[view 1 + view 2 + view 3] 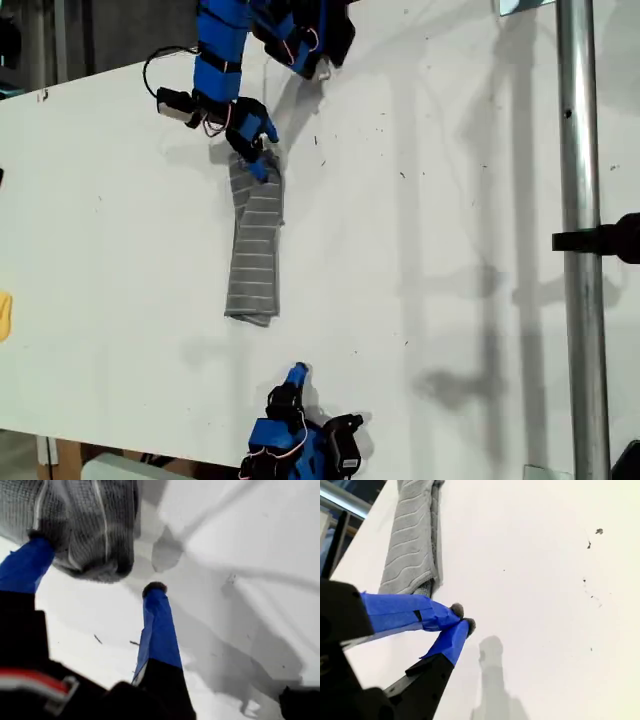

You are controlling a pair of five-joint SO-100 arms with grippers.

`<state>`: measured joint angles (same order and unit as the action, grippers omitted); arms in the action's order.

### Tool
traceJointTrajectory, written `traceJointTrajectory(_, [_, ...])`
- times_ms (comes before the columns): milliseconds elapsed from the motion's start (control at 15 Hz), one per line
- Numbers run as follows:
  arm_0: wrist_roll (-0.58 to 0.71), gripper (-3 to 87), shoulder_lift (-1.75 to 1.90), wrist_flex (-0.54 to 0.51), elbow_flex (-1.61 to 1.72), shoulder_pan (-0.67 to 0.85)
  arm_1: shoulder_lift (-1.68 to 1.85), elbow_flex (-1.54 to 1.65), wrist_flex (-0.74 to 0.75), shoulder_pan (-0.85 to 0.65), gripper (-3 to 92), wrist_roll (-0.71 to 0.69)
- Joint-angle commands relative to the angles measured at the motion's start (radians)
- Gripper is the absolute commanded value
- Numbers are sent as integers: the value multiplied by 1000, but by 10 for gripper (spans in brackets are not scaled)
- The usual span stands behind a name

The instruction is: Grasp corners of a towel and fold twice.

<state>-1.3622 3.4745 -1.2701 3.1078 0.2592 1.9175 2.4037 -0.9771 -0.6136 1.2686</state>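
The grey striped towel (255, 250) lies folded into a narrow strip on the white table (450, 200), left of centre in the exterior view. My first gripper (262, 162) is at the strip's far end and stands open. In the first wrist view that bunched end of the towel (85, 525) lies beneath one finger, and the other finger (156, 620) is bare and apart from it. My second gripper (297, 374) is shut on nothing, a short way off the strip's near end. In the second wrist view its fingertips (462, 618) touch, with the towel (412, 540) beyond them. I cannot pick out single corners.
A metal pole (580, 240) with a black clamp (605, 240) runs down the exterior view's right. A yellow object (4, 315) shows at that view's left edge. Wires (160, 65) loop beside the first arm.
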Motion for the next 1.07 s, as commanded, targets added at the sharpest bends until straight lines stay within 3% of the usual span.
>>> traceJointTrajectory(0, [-15, -16, 3, 8, 9, 14, -173, -156, 69, -21, 382, -14])
traceJointTrajectory(333, [-18, -18, 3, 5, 11, 14, -495, -508, 86, -51, 332, -170])
traceJointTrajectory(467, [-21, -19, 3, 3, 11, 15, -511, -534, 137, -80, 218, -247])
traceJointTrajectory(533, [-21, -19, 3, 3, 11, 15, -508, -543, 83, -100, -2, -236])
traceJointTrajectory(600, [-20, -20, 3, 3, 11, 20, -448, -499, 35, -109, -2, -241])
traceJointTrajectory(733, [-20, -21, 3, 3, 11, 18, -213, -419, -276, -77, -2, -236])
traceJointTrajectory(867, [-21, -23, 3, 3, 11, 21, 11, -456, -704, 3, -2, -187])
traceJointTrajectory(933, [-21, -25, 3, 2, 11, 18, 46, -505, -818, 26, -2, -186])
traceJointTrajectory(1000, [-21, -25, 3, 0, 11, 14, -5, -574, -834, 51, -2, -186])
